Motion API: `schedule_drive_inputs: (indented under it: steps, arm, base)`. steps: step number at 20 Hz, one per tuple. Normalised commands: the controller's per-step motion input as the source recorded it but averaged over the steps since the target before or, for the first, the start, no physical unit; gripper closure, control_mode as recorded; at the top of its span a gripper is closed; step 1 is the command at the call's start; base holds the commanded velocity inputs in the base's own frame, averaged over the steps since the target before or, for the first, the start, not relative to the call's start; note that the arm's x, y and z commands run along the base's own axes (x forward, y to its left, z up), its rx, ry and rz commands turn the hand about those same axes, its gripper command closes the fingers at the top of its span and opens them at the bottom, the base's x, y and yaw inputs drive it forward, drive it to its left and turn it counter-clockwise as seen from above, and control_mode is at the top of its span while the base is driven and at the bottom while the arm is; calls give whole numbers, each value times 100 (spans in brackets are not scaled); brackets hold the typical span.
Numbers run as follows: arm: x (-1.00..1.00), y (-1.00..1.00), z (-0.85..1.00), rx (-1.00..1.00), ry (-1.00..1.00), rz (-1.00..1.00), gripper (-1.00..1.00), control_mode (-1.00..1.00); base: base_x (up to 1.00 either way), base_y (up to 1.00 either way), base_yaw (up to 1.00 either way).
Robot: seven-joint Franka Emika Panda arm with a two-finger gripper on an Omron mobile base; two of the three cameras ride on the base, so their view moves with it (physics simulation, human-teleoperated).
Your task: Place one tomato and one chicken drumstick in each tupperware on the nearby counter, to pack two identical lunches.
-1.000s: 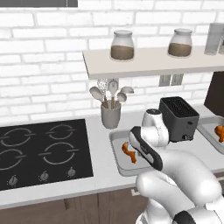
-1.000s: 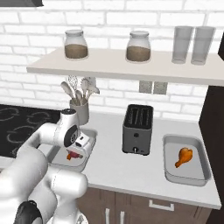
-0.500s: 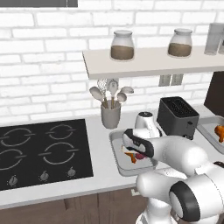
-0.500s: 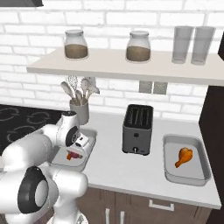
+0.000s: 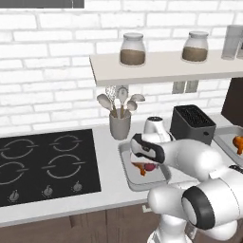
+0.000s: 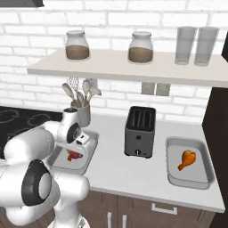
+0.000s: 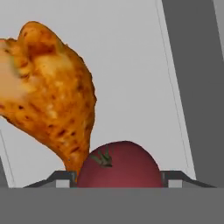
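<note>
On the counter (image 6: 129,174), my gripper (image 7: 118,179) reaches down into the left tupperware (image 5: 124,160). A red tomato (image 7: 118,161) sits between its two tips, right beside a browned chicken drumstick (image 7: 48,96). The tips flank the tomato so closely that I cannot make out whether they press on it. The base views show the same tomato (image 5: 150,167) and drumstick (image 5: 139,168) in that tub under my hand. The second tupperware (image 6: 196,179), right of the toaster, holds another chicken drumstick (image 6: 187,159).
A dark toaster (image 6: 140,131) stands between the two tubs. A grey utensil holder (image 5: 119,126) with spoons is behind the left tub, and a black cooktop (image 5: 42,161) lies to its left. A wall shelf (image 6: 133,67) with jars and glasses hangs above.
My hand has shifted a little over the left tub and the elbow has swung forward. A tomato still lies beside the drumstick there. The right tub is unchanged.
</note>
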Motion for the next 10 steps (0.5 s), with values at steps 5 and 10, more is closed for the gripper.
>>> schedule_drive_inputs:
  steps: [5, 10]
  arm:
    - [-70, 0, 30, 0, -23, 0, -100, -100]
    - [-96, -3, 69, 0, -29, 0, -100, -100]
  base:
    - [0, 0, 0]
    - [0, 0, 0]
